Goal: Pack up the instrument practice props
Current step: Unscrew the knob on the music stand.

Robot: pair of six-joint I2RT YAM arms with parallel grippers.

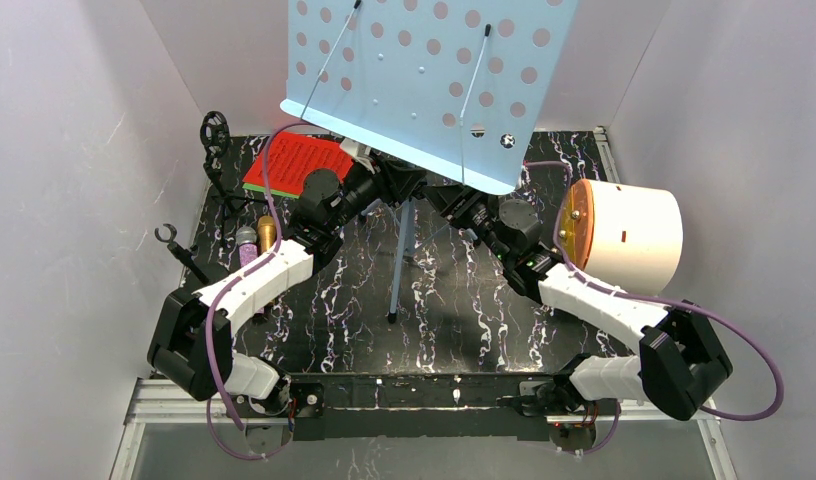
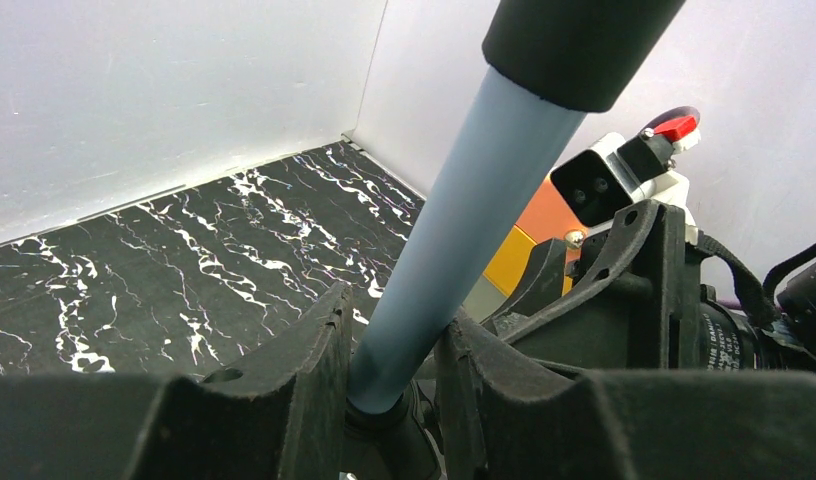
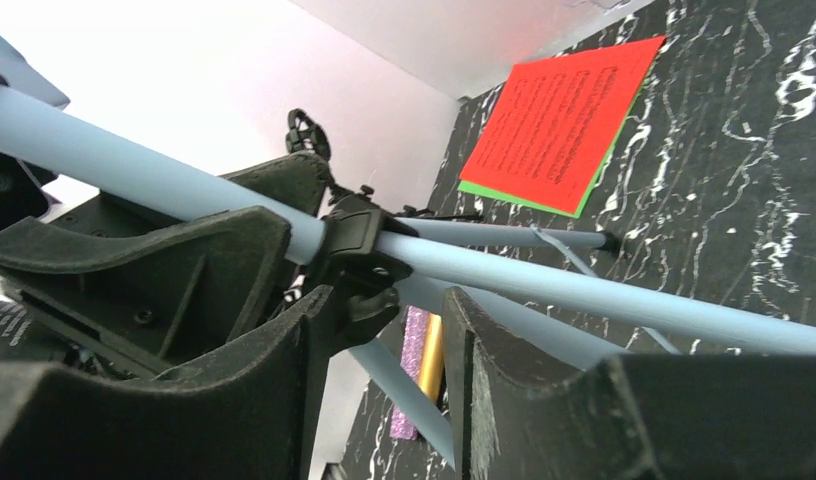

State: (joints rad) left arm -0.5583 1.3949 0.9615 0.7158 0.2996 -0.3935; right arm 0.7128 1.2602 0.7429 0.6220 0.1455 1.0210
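Observation:
The pale blue perforated music rack [image 1: 429, 70] stands mid-table on its tripod legs [image 1: 402, 250], tilted toward the camera. My left gripper [image 1: 376, 185] is shut on its blue pole [image 2: 464, 220], which fills the gap between the jaws [image 2: 394, 350]. My right gripper [image 1: 444, 200] is open, and its jaws [image 3: 384, 320] straddle the black leg hub [image 3: 359, 265] with a gap on one side. Red and green score sheets [image 1: 294, 165] lie at the back left. The gold microphone [image 1: 267, 234] and purple glitter microphone [image 1: 246, 243] lie beside them. The black mic mounts [image 1: 216, 135] [image 1: 179, 250] stand at the left.
A white cylindrical container [image 1: 624, 235] with an orange lid lies on its side at the right, close to my right arm. White walls close in the black marbled table [image 1: 314, 310] on three sides. The rack's desk hides the back middle.

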